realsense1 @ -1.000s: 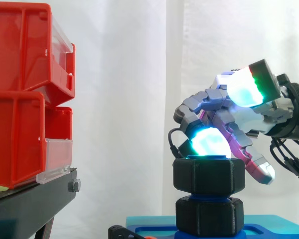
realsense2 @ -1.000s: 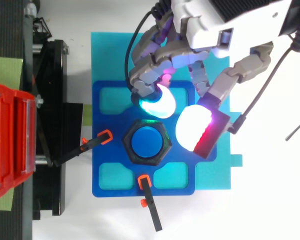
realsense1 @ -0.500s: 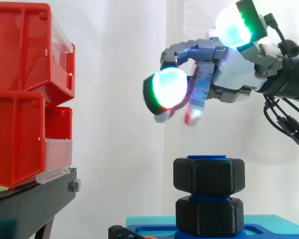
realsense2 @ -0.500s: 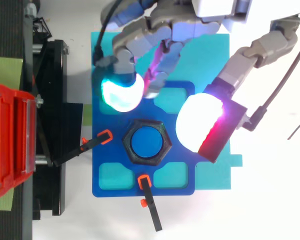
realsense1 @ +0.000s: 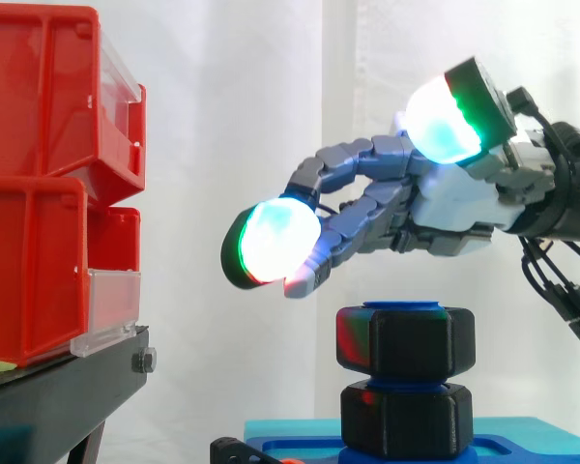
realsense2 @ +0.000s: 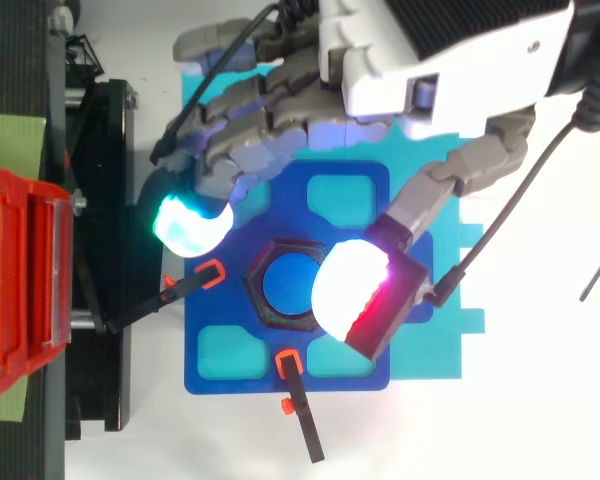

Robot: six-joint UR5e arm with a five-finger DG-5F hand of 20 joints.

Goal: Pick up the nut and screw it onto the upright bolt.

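A black hex nut (realsense1: 406,340) sits threaded on the top of the upright blue bolt (realsense2: 283,284), above a second black hex piece (realsense1: 406,418) at the bolt's foot. From above, the nut (realsense2: 255,290) rings the bolt's blue end. My hand (realsense1: 454,208) hovers just above the nut, apart from it, and it is open and holds nothing. Its fingers stretch out to the left, with a cyan fingertip (realsense1: 275,242) left of and above the nut. From above, the thumb's white and red pad (realsense2: 355,295) covers the nut's right edge.
The bolt stands on a blue plate (realsense2: 215,305) on a teal mat (realsense2: 425,350). Two black clamps with orange tips (realsense2: 210,272) (realsense2: 290,365) hold the plate at its left and front. Stacked red bins (realsense1: 39,193) on a black stand (realsense1: 58,396) are at the left.
The hand lifted off the nut, rose, then came down lower and swung left with its fingers stretched out. The nut stayed on the bolt.
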